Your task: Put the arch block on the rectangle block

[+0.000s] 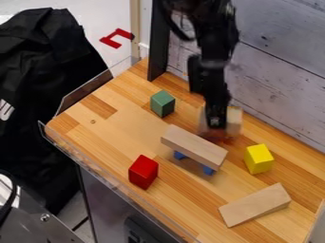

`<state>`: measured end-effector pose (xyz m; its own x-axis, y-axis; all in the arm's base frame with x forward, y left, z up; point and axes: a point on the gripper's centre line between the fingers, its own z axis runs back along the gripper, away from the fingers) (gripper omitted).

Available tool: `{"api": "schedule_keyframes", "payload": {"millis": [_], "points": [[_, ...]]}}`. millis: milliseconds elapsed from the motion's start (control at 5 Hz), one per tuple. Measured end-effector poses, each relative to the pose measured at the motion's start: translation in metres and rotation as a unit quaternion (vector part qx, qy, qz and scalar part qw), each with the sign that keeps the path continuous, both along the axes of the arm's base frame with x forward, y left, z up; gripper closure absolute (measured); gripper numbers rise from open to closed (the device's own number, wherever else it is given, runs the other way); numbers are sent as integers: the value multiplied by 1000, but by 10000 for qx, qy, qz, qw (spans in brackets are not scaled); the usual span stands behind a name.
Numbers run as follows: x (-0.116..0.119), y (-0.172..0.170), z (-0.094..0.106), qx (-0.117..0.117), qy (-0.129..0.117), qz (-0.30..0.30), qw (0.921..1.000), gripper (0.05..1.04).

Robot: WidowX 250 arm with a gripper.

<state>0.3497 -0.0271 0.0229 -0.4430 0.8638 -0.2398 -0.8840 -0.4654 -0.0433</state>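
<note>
Looks like pick-up, with the hand (217,125) at the likely arch block (234,121), grip closed on it; needs a sure hold while moving over the rectangle block (194,146).

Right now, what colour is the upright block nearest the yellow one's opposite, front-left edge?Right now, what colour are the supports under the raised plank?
The supports are blue, clearest in the camera view.

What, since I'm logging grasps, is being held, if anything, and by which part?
The gripper holds a pale block, perhaps near its middle.
</note>
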Motion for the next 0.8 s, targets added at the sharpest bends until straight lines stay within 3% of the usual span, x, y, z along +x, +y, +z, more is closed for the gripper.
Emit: {"api": "schedule_keyframes", "payload": {"millis": [200,400,600,800], "points": [[-6,14,39,-197,-189,-313,9991,511],[-17,38,71,-589,-378,-530,9961,511],[-45,74,77,-508,8,-1001,9937,511],[-72,93,67,-445,93,-1158,9922,511]]}}
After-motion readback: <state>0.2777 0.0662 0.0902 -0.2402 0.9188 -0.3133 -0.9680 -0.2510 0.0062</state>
